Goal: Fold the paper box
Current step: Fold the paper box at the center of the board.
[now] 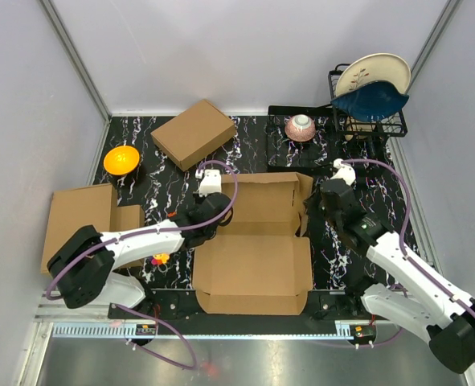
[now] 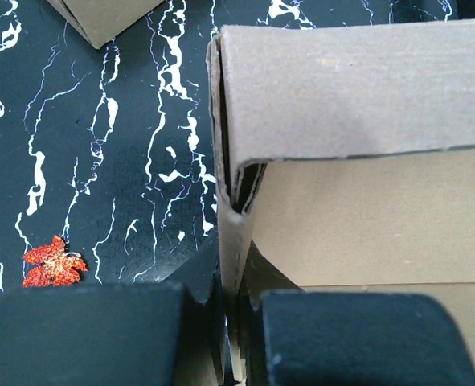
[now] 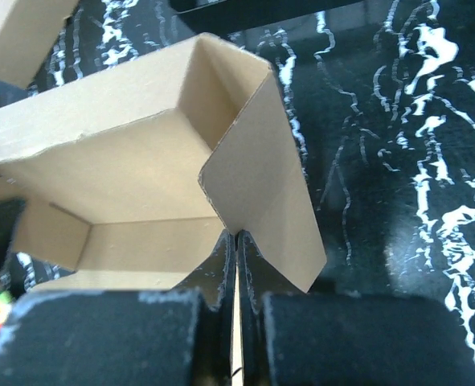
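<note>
Right now I am working on one paper box [image 1: 253, 257], which is lying in the middle of the black marbled table [image 1: 249, 153], just ahead of my two bases. Its long axis is running from the near edge toward the back wall. The wide panel at the near end is lying flat, and the far half is standing up into walls.

My left claw [image 2: 233, 322] is pinching the left side wall of that far half, its fingers nearly together with only cardboard between them. My right claw [image 3: 235, 322] is squeezing tight on the thin edge of a raised flap at the right side, bent inward at the corner.

Farther out, one smaller closed box [image 1: 193, 133] is sitting at an angle near the back, and one flat cardboard sheet [image 1: 80, 221] is lying at the table's left edge. Two bowls are resting there: one orange bowl [image 1: 121, 159] at the left and one patterned bowl [image 1: 300, 127] on a black tray [image 1: 281, 157]. One wire rack [image 1: 394, 127] at the far right is holding two plates, a pale plate [image 1: 374, 71] and a blue plate [image 1: 370, 100]. One red leaf [image 2: 54, 261] is lying near my left claw.
</note>
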{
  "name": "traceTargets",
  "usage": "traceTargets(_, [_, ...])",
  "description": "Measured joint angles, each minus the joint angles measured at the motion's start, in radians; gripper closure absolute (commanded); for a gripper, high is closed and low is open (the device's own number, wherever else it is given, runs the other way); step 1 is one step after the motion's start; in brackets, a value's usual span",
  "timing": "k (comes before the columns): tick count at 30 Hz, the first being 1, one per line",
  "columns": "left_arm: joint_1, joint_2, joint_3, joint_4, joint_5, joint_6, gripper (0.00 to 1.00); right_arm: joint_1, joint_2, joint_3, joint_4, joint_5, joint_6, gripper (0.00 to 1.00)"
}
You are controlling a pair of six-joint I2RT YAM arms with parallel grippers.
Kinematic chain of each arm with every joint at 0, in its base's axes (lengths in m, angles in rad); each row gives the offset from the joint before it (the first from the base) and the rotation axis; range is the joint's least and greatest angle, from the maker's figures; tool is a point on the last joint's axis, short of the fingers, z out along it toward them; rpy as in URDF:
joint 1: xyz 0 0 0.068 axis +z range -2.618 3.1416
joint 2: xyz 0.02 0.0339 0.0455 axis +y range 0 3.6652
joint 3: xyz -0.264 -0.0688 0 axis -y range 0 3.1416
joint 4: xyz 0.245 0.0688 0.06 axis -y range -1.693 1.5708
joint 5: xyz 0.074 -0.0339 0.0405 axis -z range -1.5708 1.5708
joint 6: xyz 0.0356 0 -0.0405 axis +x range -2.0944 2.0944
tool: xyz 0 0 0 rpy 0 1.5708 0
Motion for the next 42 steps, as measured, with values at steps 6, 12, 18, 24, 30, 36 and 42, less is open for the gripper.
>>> traceTargets(6, [-0.013,0.011,0.000,0.019,-0.013,-0.002,1.00,0.000,-0.013,0.007,0.039,-0.089,0.002,1.00])
traceTargets(12, [-0.021,0.014,0.000,0.023,-0.021,-0.001,1.00,0.000,0.033,-0.040,0.151,-0.151,-0.001,1.00])
traceTargets(18, [-0.033,0.025,0.008,0.038,-0.016,0.001,1.00,0.001,0.128,-0.069,0.200,-0.194,-0.012,0.57])
traceTargets(24, [-0.034,0.032,0.009,0.045,-0.016,0.004,1.00,0.001,0.122,-0.069,0.186,-0.192,-0.048,0.42])
traceTargets(30, [-0.034,0.058,0.030,0.048,-0.017,0.005,1.00,0.001,0.030,-0.020,0.099,-0.186,-0.107,0.36])
traceTargets(36, [-0.034,0.090,0.063,0.037,-0.016,0.004,1.00,0.002,-0.089,0.031,0.023,-0.149,-0.148,0.38])
traceTargets(42, [-0.034,0.096,0.068,0.035,-0.016,0.002,1.00,0.002,-0.187,0.028,-0.061,-0.018,-0.146,0.44])
